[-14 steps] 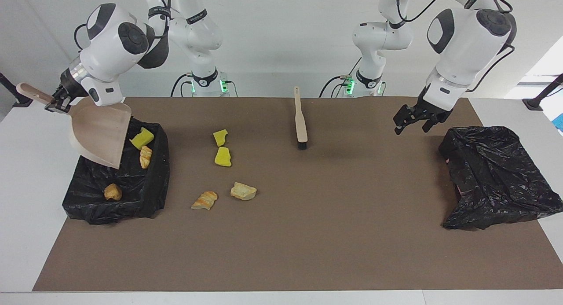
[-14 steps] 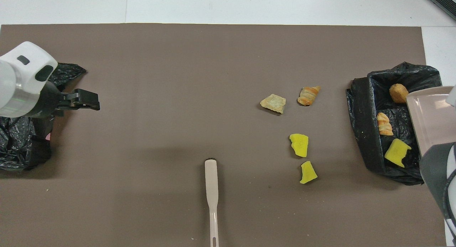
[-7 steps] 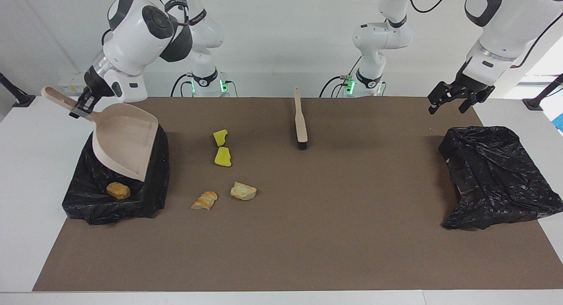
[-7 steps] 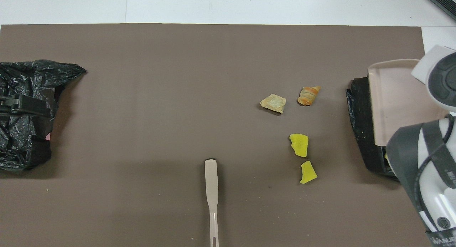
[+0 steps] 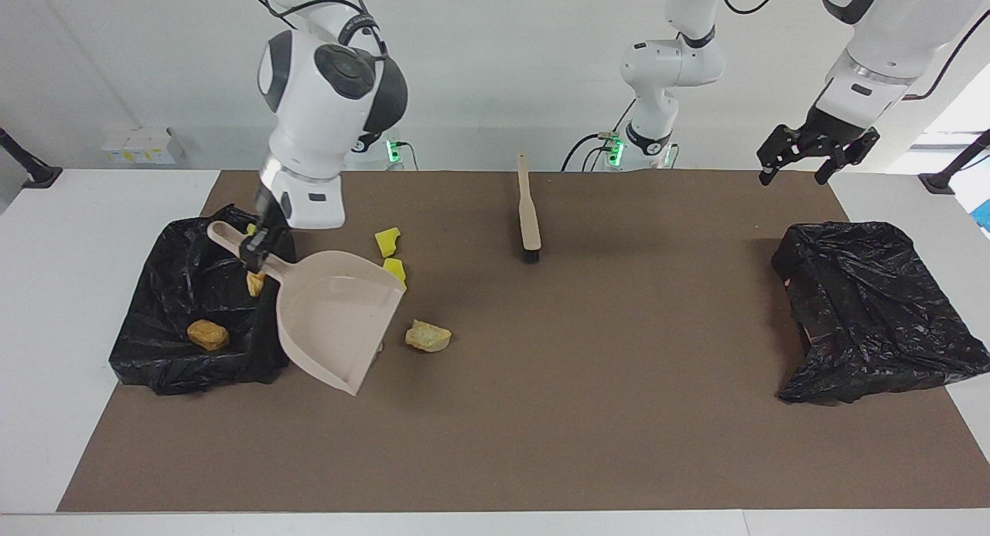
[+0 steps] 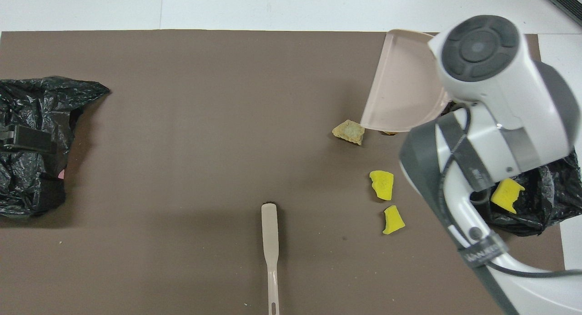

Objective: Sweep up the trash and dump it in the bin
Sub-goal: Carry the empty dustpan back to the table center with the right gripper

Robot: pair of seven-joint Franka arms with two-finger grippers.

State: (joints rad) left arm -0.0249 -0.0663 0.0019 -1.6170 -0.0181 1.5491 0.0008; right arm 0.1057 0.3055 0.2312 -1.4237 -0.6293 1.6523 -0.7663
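The right gripper is clamped on the handle of the dustpan, a smooth beige plastic scoop with a rounded back and a flat, wide lip. The pan hangs tilted over the brown mat just beside the bin at the right arm's end of the table. That bin is a box lined with a crinkly, shiny black bag.

Trash is split between bin and mat. In the bin there's a tan bread lump, a striped pastry piece partly hidden by the pan's handle, and a yellow sponge chunk with squared-off edges. On the mat, two more yellow sponge scraps sit close together, and a pale crusty bread piece lies just beside the pan's lip. One more orange bit peeks out under the pan in the overhead view, mostly covered.

A brush with a long beige handle and short black bristles lies on the mat, near the robots, mid table.

The left gripper waits with its fingers spread apart, holding nothing, up over a second black-bagged bin at the left arm's end.
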